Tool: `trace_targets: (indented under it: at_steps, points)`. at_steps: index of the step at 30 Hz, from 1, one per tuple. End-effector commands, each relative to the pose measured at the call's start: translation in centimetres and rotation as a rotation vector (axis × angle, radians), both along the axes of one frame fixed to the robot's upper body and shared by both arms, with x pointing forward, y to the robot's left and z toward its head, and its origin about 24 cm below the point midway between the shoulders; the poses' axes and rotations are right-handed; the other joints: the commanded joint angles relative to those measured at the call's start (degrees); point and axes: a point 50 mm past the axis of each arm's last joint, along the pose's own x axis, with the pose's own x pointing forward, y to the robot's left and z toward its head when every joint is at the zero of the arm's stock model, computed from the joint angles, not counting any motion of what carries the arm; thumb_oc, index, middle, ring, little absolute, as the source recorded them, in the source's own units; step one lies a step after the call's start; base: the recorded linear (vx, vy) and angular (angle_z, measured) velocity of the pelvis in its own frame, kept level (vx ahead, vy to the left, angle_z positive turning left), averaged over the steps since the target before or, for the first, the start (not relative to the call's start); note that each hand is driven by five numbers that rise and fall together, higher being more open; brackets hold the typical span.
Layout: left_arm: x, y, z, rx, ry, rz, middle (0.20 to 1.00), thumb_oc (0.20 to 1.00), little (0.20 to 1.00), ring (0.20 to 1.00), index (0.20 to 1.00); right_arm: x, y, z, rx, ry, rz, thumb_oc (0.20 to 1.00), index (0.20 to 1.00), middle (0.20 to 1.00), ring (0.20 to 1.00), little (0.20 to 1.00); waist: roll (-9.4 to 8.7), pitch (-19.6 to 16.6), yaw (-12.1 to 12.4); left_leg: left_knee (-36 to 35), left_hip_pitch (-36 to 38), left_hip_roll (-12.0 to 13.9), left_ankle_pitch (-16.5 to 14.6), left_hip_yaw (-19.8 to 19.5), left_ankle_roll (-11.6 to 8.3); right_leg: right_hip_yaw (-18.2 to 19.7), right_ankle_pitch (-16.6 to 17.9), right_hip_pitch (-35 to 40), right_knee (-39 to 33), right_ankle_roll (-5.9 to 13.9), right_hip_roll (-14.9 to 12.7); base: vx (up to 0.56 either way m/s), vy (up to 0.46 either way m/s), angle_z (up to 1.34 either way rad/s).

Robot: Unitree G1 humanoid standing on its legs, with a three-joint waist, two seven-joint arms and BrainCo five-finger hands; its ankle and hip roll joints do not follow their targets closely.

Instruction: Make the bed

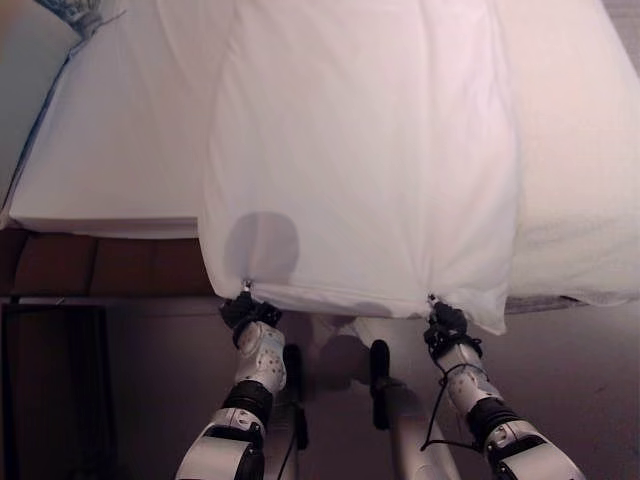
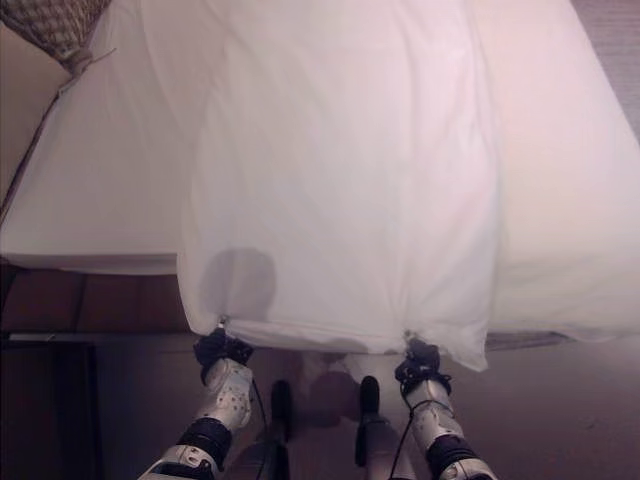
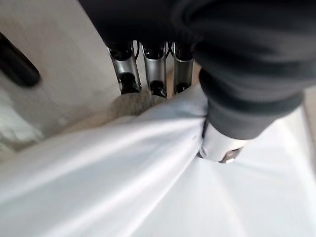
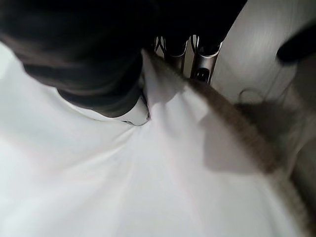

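Left hand (image 1: 247, 312) and right hand (image 1: 444, 325) pinching white blanket (image 1: 360, 150) edge; likely pulling it flat over bed (image 1: 110, 150).

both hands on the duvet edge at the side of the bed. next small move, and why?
Probably a short even pull toward the robot, then lower. The left hand and right hand each pinch a near corner of the white duvet, which lies as a broad panel across the mattress, its edge hanging just past the near long side.
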Motion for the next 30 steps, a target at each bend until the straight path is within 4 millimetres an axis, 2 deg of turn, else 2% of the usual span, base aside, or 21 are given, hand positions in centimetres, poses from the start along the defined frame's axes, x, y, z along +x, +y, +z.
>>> trace_targets:
  at_steps: [1,2,3,8,9,10,11,12,14,19,26,27,28,29,30]
  points:
    - [-7.8,6.8,-6.2,-0.001,0.434,0.321,0.200,0.200,0.200,0.200,0.200,-7.2,-3.9,-6.0,-0.164,0.413,-0.046,0.200,0.200,0.200,0.200,0.200,-1.40,-2.28,1.07,2.30,-3.84,0.84,-0.03,1.80,-1.45,2.83,7.18,1.10,-8.34,5.74,-4.16,0.00,0.000,0.00]
    - [-7.8,6.8,-6.2,-0.001,0.433,0.321,0.200,0.200,0.200,0.200,0.200,-7.2,-3.9,-6.0,-0.164,0.413,-0.046,0.200,0.200,0.200,0.200,0.200,-1.40,-2.25,1.07,2.28,-3.81,0.84,-0.02,1.80,-1.45,2.83,7.19,1.12,-8.35,5.74,-4.16,0.05,0.010,0.01]
    - [-9.8,7.0,-7.8,-0.030,0.547,0.301,0.200,0.200,0.200,0.200,0.200,-8.7,-4.3,-7.0,-0.182,0.511,-0.054,0.200,0.200,0.200,0.200,0.200,-1.36,-2.72,0.93,1.80,-3.31,0.98,0.10,1.95,-1.48,2.86,7.39,1.29,-8.62,5.72,-4.27,0.04,0.008,0.00]
    - [-12.2,6.6,-9.6,-0.098,0.628,0.223,0.200,0.200,0.200,0.200,0.200,-11.7,-5.0,-8.5,-0.173,0.650,-0.075,0.213,0.213,0.213,0.213,0.213,-1.06,-3.52,0.47,0.85,-2.32,1.18,0.23,2.03,-1.56,2.66,7.25,1.86,-8.84,5.75,-4.42,0.05,0.000,0.00]
    - [-12.6,6.3,-10.0,-0.116,0.644,0.198,0.360,0.360,0.360,0.360,0.360,-12.2,-5.3,-8.7,-0.176,0.678,-0.076,0.526,0.526,0.526,0.526,0.526,-0.96,-3.60,0.38,0.81,-2.20,1.21,0.25,2.14,-1.63,2.51,7.22,1.99,-8.90,5.76,-4.50,0.00,0.000,0.00]
    - [-12.6,6.3,-10.0,-0.116,0.644,0.196,0.595,0.595,0.595,0.595,0.595,-12.2,-5.3,-8.7,-0.176,0.678,-0.076,1.000,1.000,1.000,1.000,1.000,-0.93,-3.59,0.38,0.78,-2.16,1.21,0.25,2.11,-1.63,2.47,7.22,2.05,-8.93,5.76,-4.50,0.00,0.000,0.00]
    - [-12.7,6.3,-10.1,-0.116,0.651,0.174,0.906,0.906,0.906,0.906,0.906,-12.7,-5.1,-9.0,-0.169,0.705,-0.058,1.000,1.000,1.000,1.000,1.000,-0.88,-3.67,0.25,0.66,-2.03,1.22,0.24,2.03,-1.63,2.46,7.22,2.06,-8.87,5.77,-4.44,0.03,-0.011,0.02]
    - [-12.9,6.0,-10.4,-0.127,0.661,0.116,1.000,1.000,1.000,1.000,1.000,-13.4,-4.9,-9.3,-0.161,0.746,-0.042,1.000,1.000,1.000,1.000,1.000,-0.82,-3.82,0.11,0.61,-1.77,1.33,0.21,1.97,-1.60,2.37,7.09,2.15,-8.64,5.81,-4.44,0.04,-0.015,0.03]
    - [-12.7,5.5,-10.4,-0.101,0.660,0.054,1.000,1.000,1.000,1.000,1.000,-14.0,-4.7,-9.6,-0.156,0.773,-0.039,1.000,1.000,1.000,1.000,1.000,-0.48,-3.86,0.00,0.58,-1.55,1.32,0.24,1.70,-1.61,2.12,7.00,2.36,-8.41,5.82,-4.51,0.03,-0.012,0.03]
    - [-14.1,5.1,-11.3,-0.113,0.691,-0.046,1.000,1.000,1.000,1.000,1.000,-15.4,-4.6,-10.2,-0.144,0.824,0.013,1.000,1.000,1.000,1.000,1.000,0.18,-4.55,-0.05,-0.21,-0.60,1.33,0.39,1.32,-1.49,1.84,6.88,3.19,-8.43,5.91,-4.64,0.04,-0.003,0.06]
    - [-15.6,4.7,-12.0,-0.033,0.734,-0.198,1.000,1.000,1.000,1.000,1.000,-16.6,-4.7,-10.5,-0.165,0.847,0.066,1.000,1.000,1.000,1.000,1.000,0.42,-5.62,-0.04,-1.85,0.43,1.45,1.08,0.91,-1.54,1.20,7.32,4.25,-9.69,6.12,-4.79,0.03,-0.011,0.02]
    - [-16.4,4.3,-12.3,0.027,0.778,-0.312,1.000,1.000,1.000,1.000,1.000,-16.7,-4.7,-10.6,-0.173,0.838,0.086,1.000,1.000,1.000,1.000,1.000,0.51,-5.82,-0.01,-2.11,0.71,1.53,1.21,0.79,-1.54,1.09,7.41,4.63,-9.95,6.16,-4.88,0.00,0.000,0.00]
    - [-16.4,4.3,-12.3,0.028,0.778,-0.313,1.000,1.000,1.000,1.000,1.000,-16.8,-4.8,-10.6,-0.173,0.838,0.086,1.000,1.000,1.000,1.000,1.000,0.52,-5.83,0.00,-2.12,0.73,1.53,1.21,0.79,-1.54,1.09,7.41,4.65,-9.97,6.16,-4.88,0.03,-0.017,0.03]
    - [-16.3,4.1,-12.3,0.114,0.771,-0.409,1.000,1.000,1.000,1.000,1.000,-16.8,-4.6,-10.6,-0.200,0.834,0.118,1.000,1.000,1.000,1.000,1.000,0.53,-6.07,0.09,-2.38,0.91,1.50,1.25,0.69,-1.54,1.03,7.48,4.95,-10.36,6.25,-4.95,0.00,0.000,0.00]
    - [-15.6,4.1,-12.0,0.165,0.726,-0.426,1.000,1.000,1.000,1.000,1.000,-16.5,-4.5,-10.5,-0.218,0.814,0.129,1.000,1.000,1.000,1.000,1.000,0.51,-6.19,0.26,-2.56,1.02,1.49,1.23,0.46,-1.53,0.87,7.39,5.12,-10.45,6.30,-4.98,0.02,-0.034,0.00]
